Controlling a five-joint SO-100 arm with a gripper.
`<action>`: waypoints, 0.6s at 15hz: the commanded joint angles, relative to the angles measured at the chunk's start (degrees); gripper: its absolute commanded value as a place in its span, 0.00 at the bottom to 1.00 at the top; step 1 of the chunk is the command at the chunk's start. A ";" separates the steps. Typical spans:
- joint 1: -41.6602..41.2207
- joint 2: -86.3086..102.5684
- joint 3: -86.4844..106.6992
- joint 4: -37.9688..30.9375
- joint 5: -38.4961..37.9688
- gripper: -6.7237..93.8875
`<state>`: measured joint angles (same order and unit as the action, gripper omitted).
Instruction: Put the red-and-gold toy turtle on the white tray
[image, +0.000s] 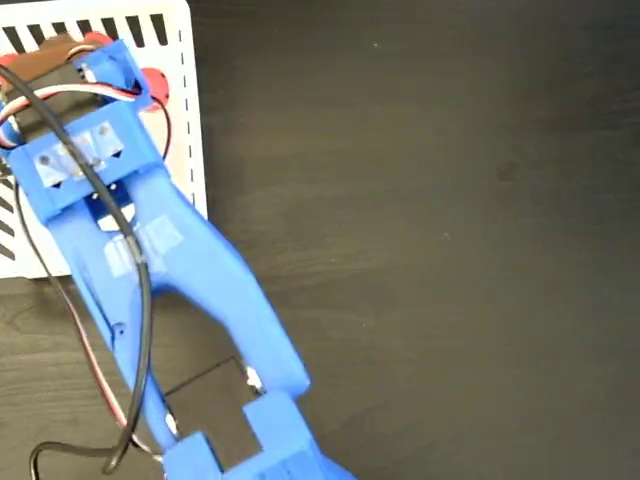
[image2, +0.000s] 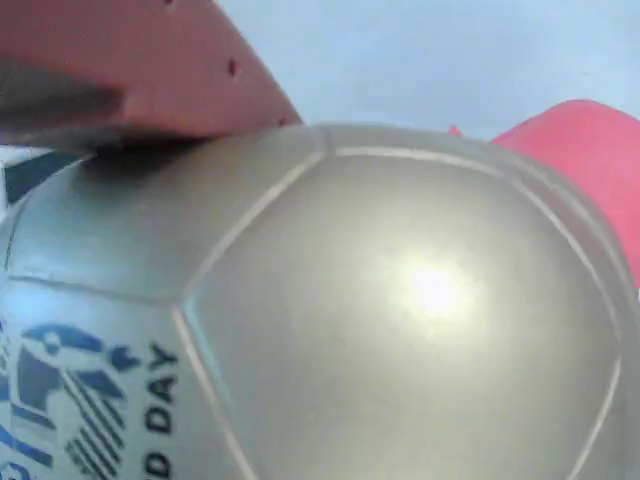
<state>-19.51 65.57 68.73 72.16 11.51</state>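
The red-and-gold toy turtle (image2: 400, 320) fills the wrist view, its gold shell very close, printed with blue lettering, its coral-red head (image2: 590, 150) at the right. A reddish finger (image2: 150, 70) presses on the shell's top left; the other finger is hidden. In the fixed view my gripper (image: 110, 70) hangs over the white tray (image: 185, 130) at the top left. It covers most of the turtle, and only red bits of the turtle (image: 156, 88) peek out. I cannot tell whether the turtle touches the tray.
The blue arm (image: 200, 290) runs diagonally from the bottom edge up to the tray, with black and red cables (image: 140, 300) along it. Dark wooden tabletop (image: 430, 240) spreads to the right of the tray.
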 joint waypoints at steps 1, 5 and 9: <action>-0.09 1.32 -4.75 0.26 1.23 0.07; 0.35 0.35 -6.77 1.49 1.58 0.07; 0.35 0.35 -6.68 2.11 1.85 0.38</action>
<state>-18.98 62.84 64.95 73.74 12.74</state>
